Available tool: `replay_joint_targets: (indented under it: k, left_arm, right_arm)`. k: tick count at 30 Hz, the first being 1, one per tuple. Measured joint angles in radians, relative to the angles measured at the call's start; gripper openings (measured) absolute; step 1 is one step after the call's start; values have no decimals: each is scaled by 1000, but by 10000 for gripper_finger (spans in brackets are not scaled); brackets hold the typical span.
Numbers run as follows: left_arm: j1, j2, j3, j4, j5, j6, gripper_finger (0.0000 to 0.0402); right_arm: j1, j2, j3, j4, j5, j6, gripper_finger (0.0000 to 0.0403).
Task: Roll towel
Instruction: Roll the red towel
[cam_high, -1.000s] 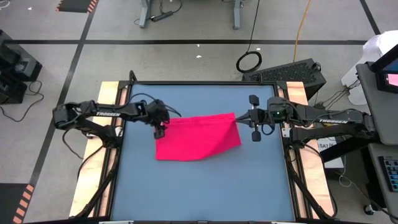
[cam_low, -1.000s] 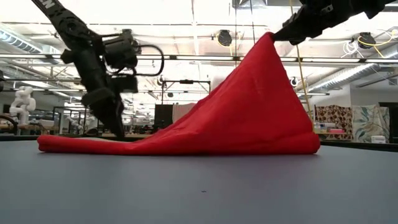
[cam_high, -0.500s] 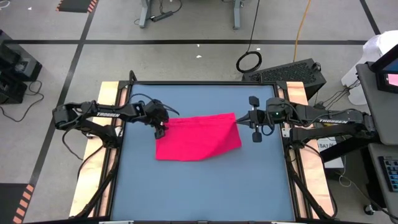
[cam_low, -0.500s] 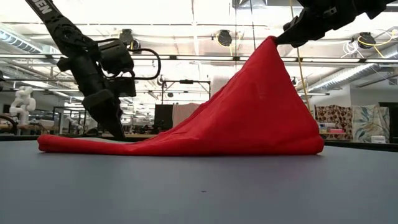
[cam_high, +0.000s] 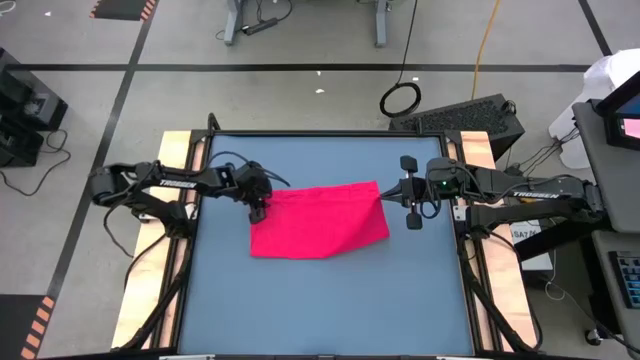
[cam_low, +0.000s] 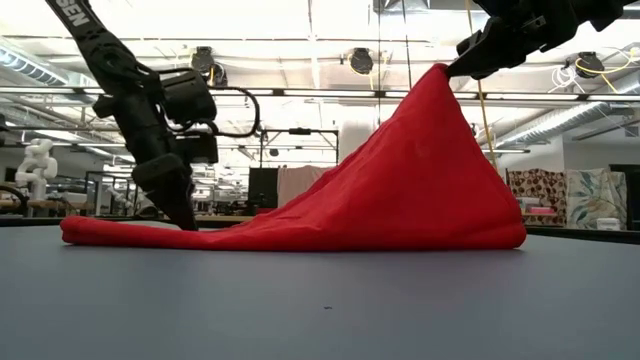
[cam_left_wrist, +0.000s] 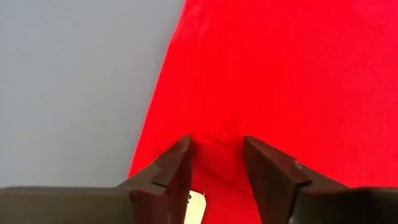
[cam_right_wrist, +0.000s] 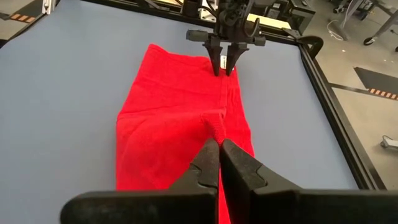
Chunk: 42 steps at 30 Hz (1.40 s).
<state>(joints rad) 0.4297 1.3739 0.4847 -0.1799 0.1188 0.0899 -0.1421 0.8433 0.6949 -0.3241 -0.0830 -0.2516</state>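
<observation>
The pinkish-red towel (cam_high: 318, 220) lies mid-table; its body and left end (cam_low: 100, 232) rest on the blue top, and its far right corner is raised into a peak (cam_low: 440, 80). My left gripper (cam_high: 258, 210) points down onto the towel's left edge, beside the small white tag (cam_left_wrist: 196, 205), with its fingers closing on a pucker of cloth. My right gripper (cam_high: 385, 192) is shut on the raised corner, high above the table. My left gripper is closing on a small pucker (cam_left_wrist: 214, 142) at the towel's left edge, by the tag, between its two fingertips (cam_left_wrist: 177, 163). It comes from above, slanting down. That end of the towel lies on the table. My right gripper pinches the towel's far right corner (cam_right_wrist: 214, 124) between its two shut fingers, slanting down from the table's right. The corner is lifted clear, and the cloth slopes down from it, drawn fairly taut, to the part on the table.
The blue tabletop (cam_high: 330, 310) lies bare on the near side of the towel, and a strip (cam_high: 300, 155) lies bare on the far side. A raised dark frame (cam_high: 465, 260) runs round the table's edge.
My right gripper has gone a little toward the table's right edge and slightly down with the raised corner. The towel's right end has slid a little to the right, while its left end has stayed under my left gripper.
</observation>
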Motion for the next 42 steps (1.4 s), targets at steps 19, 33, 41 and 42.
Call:
replay_joint_targets:
  k: [19, 33, 41, 42]
  left_arm:
    - [-6, -67, -1, 2, 28, -67, 29]
    - [-79, -100, -1, 7, -40, -105, 35]
    - [-112, -100, -1, 38, -81, -136, 46]
    - [-112, -100, -1, 40, -87, -137, 52]
  right_arm:
    - [0, 21, -1, -36, 2, 3, 0]
    - [0, 110, -2, -23, 0, 3, 0]
    - [0, 122, -2, -18, 0, 3, 0]
    - [0, 122, -2, -16, 0, 3, 0]
